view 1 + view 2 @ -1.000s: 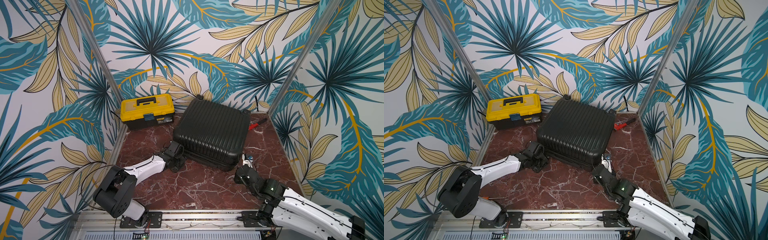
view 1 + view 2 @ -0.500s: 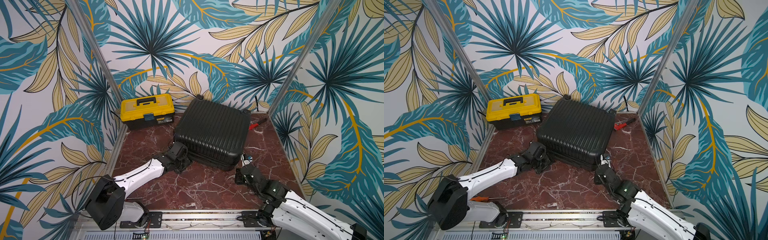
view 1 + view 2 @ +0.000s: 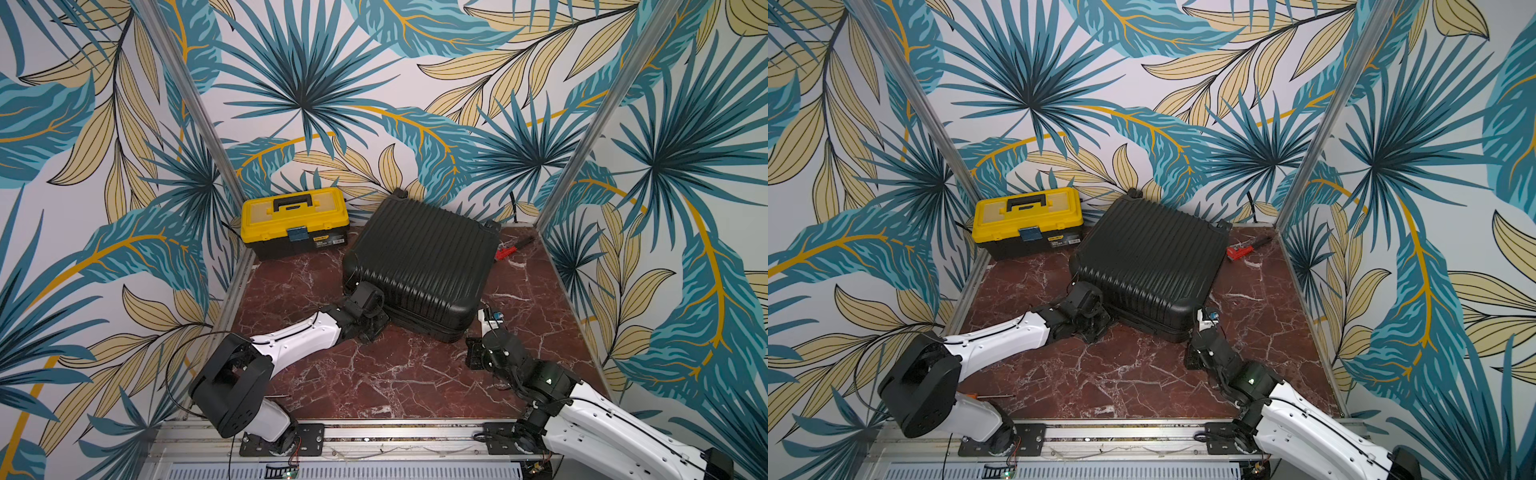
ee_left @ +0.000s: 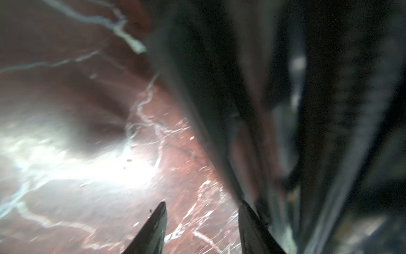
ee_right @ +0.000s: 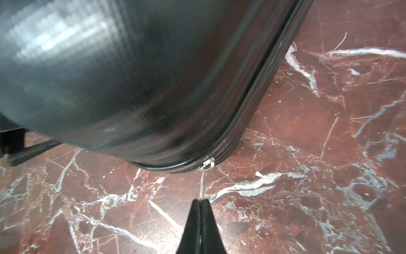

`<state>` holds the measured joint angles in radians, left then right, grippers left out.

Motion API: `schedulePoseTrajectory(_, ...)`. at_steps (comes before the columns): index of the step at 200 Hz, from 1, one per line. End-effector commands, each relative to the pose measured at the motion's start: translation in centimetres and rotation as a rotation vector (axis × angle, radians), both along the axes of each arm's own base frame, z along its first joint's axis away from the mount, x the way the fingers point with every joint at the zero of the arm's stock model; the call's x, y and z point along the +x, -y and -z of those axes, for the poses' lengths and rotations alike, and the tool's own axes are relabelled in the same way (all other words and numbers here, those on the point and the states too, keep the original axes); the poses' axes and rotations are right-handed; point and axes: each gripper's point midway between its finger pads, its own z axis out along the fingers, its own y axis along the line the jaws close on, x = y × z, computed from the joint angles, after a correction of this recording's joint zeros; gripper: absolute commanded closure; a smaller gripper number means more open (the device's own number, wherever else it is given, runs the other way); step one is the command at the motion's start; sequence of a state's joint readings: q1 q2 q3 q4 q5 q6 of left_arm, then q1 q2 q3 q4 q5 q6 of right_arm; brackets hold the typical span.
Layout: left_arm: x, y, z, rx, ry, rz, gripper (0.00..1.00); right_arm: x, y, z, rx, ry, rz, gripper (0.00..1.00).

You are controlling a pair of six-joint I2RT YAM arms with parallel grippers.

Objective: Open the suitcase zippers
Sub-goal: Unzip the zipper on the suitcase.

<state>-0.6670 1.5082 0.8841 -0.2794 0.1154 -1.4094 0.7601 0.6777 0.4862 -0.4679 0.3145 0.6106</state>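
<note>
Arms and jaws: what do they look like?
Both arms match: the left arm and right arm have white link shells, bulky black joint housings and thin black cables. The right arm's joint shows a small green light. Jaws are black, tapering wedges.

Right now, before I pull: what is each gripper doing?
The left gripper: jaws open, nothing between them.
The right gripper: jaws shut on the zipper pull at the suitcase corner.

yellow-lidded toolbox [image 3: 296, 222] and red tool [image 3: 505, 253] rest on marble tabletop [image 3: 395, 374].
</note>
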Motion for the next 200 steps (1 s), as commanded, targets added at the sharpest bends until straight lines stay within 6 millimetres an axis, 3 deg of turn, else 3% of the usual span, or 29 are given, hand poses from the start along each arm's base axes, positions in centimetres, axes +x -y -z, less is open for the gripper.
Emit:
schedulePoseTrajectory(1,2.0,1.1,-2.5,-0.064,0.085,-0.029,0.46,-0.4,-1.3,0.1,0.076,-0.006,-0.039,1.0)
schedulePoseTrajectory(40,2.1,0.6,-3.3,-0.075,0.117,-0.058,0.47,-0.8,-1.0,0.4,0.09,-0.004,-0.037,1.0)
schedulePoseTrajectory(92,3.3,0.9,0.4,-0.029,0.04,-0.082,0.36,-1.0,-2.3,0.9,0.124,-0.03,-0.066,1.0)
schedulePoseTrajectory(121,3.7,0.4,2.0,0.007,0.019,-0.113,0.38,-1.2,-2.2,1.1,0.125,-0.031,-0.061,1.0)
schedulePoseTrajectory(159,3.9,-0.3,1.6,0.021,0.044,-0.125,0.62,-1.2,-0.9,0.9,0.085,-0.006,-0.03,1.0)
schedulePoseTrajectory(193,4.4,-0.6,2.2,0.012,0.016,-0.128,1.0,-0.9,0.4,1.3,0.018,-0.008,0.019,1.0)
schedulePoseTrajectory(200,4.4,-0.6,2.5,0.009,0.005,-0.129,1.0,-0.8,0.7,1.4,0.001,-0.01,0.032,1.0)
